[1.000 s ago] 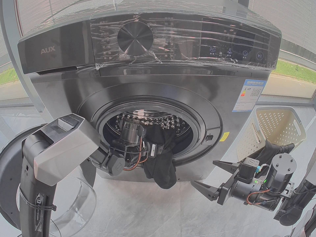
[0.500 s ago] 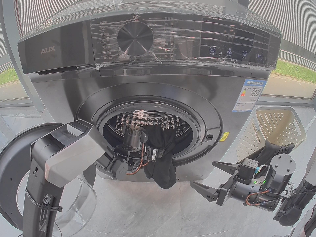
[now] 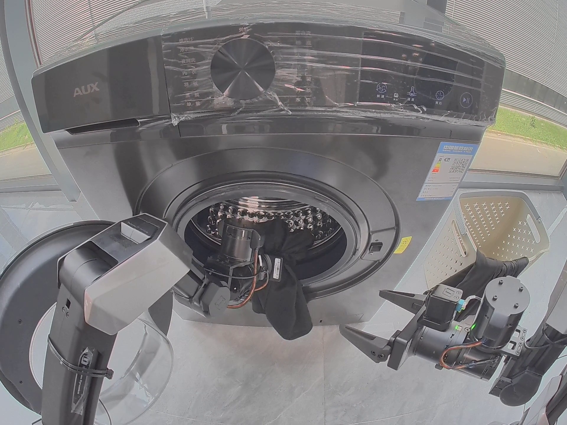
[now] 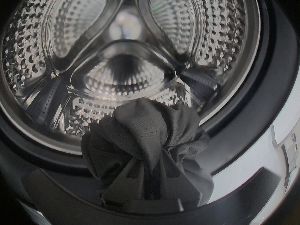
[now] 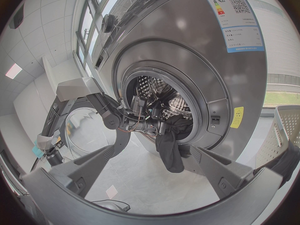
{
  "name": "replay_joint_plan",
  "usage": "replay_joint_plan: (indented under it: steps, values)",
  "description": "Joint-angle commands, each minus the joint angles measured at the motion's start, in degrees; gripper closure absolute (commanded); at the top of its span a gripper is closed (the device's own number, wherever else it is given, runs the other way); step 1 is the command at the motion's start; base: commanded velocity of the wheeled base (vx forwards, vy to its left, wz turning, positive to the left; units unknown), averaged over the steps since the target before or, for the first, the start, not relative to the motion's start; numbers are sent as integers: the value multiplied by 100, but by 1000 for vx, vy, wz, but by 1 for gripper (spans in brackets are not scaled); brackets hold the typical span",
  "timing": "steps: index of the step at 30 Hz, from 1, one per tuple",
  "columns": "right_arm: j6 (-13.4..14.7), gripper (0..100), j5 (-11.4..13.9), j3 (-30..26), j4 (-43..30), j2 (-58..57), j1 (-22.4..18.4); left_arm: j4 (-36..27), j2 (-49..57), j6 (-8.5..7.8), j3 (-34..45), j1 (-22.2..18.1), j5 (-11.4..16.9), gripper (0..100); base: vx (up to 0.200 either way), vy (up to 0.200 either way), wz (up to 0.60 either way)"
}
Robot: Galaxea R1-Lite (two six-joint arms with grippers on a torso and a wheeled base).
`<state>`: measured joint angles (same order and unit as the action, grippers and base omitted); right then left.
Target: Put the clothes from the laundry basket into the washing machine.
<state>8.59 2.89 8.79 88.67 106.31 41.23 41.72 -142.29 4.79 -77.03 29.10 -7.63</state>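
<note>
Half buried in cloth, the left hand (image 4: 150, 188) is clamping a bunched black fabric garment (image 3: 286, 308) at the perforated steel drum's (image 4: 125, 47) six o'clock lip. The right hand (image 3: 365, 311) is gaping wide, empty.

The washing machine (image 3: 118, 166) front bears a blue-and-white label (image 3: 447, 171) and a yellow sticker (image 3: 403, 244).

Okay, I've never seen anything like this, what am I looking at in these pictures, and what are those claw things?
This is a two-armed robot loading a washing machine. The claws are its grippers. The wide picture looks down from its head; the other two come from cameras on its wrists. The left gripper is at the open drum, shut on a black garment that lies partly inside and partly hangs over the door rim. The right gripper hangs open above the floor, empty. The laundry basket stands at the robot's right, another dark garment draped over its edge.
</note>
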Motion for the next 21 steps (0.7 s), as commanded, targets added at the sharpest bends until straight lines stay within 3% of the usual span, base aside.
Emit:
replay_joint_plan:
  steps: [1,8,15,16,21]
  values:
    - [2,0,1,9,1,30,8,258,-18,163,-418,34,-19,100,0,0,0]
    - [11,0,10,0,1,21,8,478,-194,312,-1297,-10,-239,100,0,0,0]
    - [11,0,10,0,1,21,8,654,-212,303,-1253,-10,-239,100,0,0,0]
    - [11,0,10,0,1,21,8,671,-212,312,-1235,-10,-239,0,0,0,0]
    - [19,0,10,0,1,21,-1,741,-150,312,-980,-1,-221,0,0,0,0]
